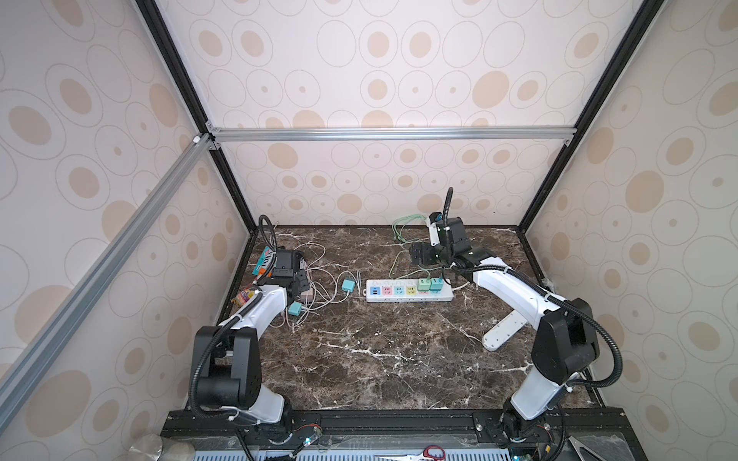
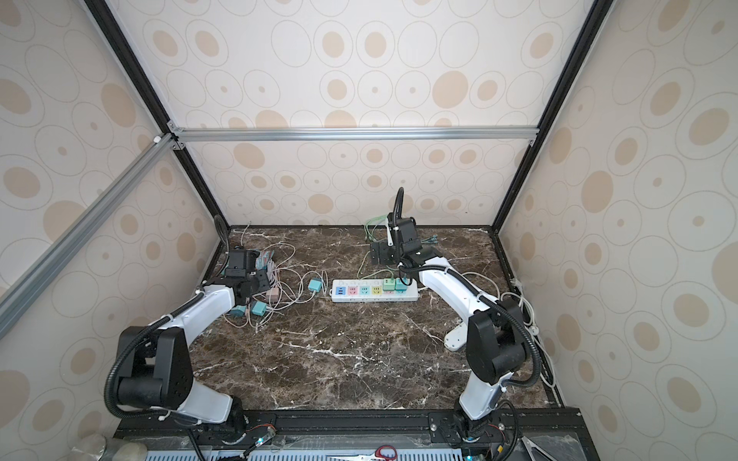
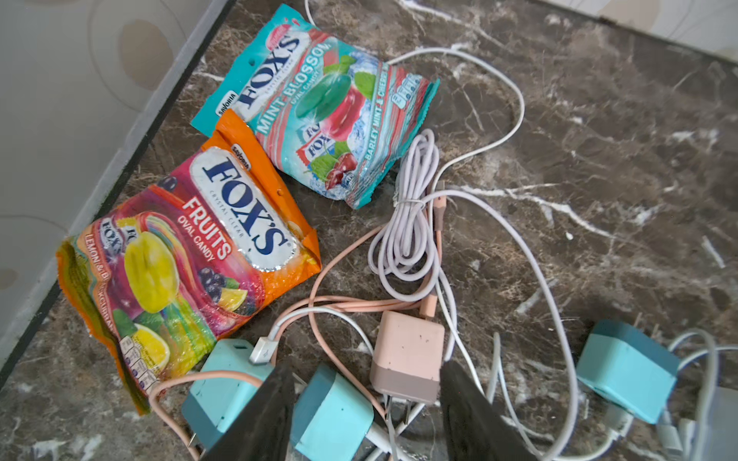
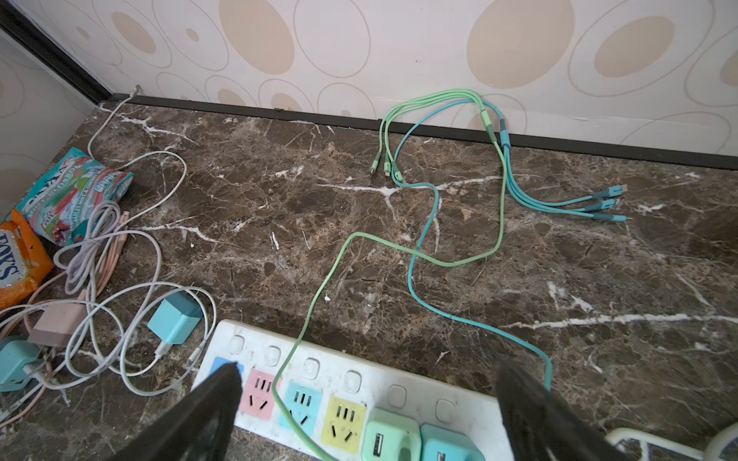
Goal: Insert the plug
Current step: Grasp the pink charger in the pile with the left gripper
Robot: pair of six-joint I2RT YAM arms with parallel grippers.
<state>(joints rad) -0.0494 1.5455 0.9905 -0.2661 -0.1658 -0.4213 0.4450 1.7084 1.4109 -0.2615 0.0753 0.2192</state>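
Straddling teal charger plug (image 3: 331, 411) and pink charger plug (image 3: 407, 359): left gripper (image 3: 365, 373), jaws partly apart, nothing clamped; right gripper (image 4: 367, 369) over power strip (image 4: 331, 365), jaws wide apart, empty.

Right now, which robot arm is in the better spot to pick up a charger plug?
The left. Its left hand hangs right over the loose chargers, with the pink charger between its fingers. The right hand is open above the power strip, away from the loose plugs.
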